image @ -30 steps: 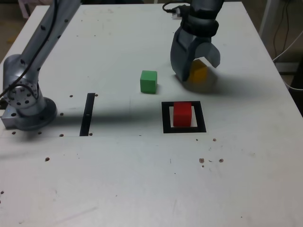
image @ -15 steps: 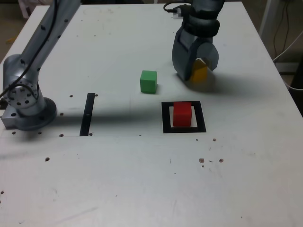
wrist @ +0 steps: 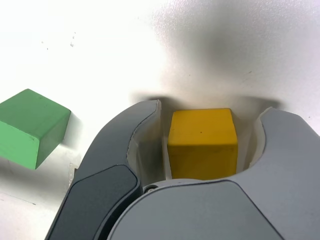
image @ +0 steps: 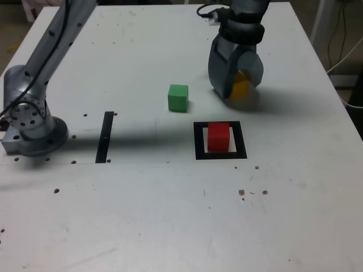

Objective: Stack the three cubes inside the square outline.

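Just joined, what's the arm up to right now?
The arm's hand is down around the yellow cube, one finger on each side. Whether it has a firm grip yet, I can't tell. The red cube sits inside the black square outline. The green cube is on the table, outside the outline. Nothing is stacked on red yet; yellow is probably next.

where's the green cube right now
The matte green cube sits on the white table in the exterior view, left of the gripper, behind and left of the red cube.
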